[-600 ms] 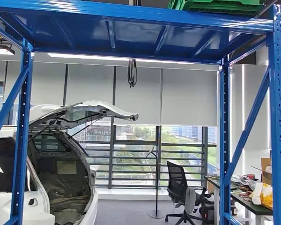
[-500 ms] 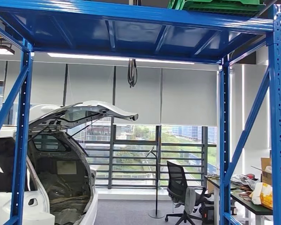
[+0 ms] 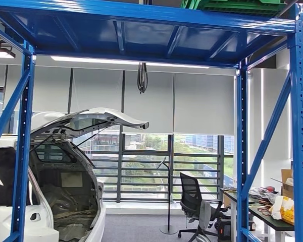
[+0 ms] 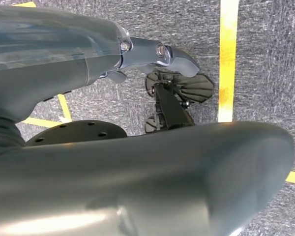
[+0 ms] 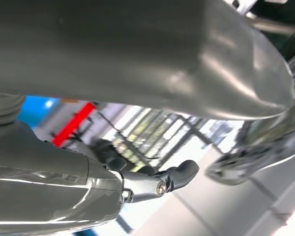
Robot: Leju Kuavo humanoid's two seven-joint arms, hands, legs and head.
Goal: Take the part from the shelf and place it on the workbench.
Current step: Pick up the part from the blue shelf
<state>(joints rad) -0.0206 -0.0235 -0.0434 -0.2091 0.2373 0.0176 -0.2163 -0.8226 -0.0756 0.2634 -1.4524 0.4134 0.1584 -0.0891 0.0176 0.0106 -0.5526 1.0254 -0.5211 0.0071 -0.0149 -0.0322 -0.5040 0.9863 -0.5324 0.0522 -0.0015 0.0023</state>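
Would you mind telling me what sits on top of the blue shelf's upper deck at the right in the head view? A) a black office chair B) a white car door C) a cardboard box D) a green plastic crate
D: a green crate rests on the upper deck of the blue shelf at the top right, while the office chair stands on the floor beyond the rack.

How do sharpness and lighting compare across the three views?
Head view: sharp, blue shelf frame dark against bright windows. Left wrist view: left hand out of focus up close, floor crisp. Right wrist view: background smeared and overexposed behind the right hand.
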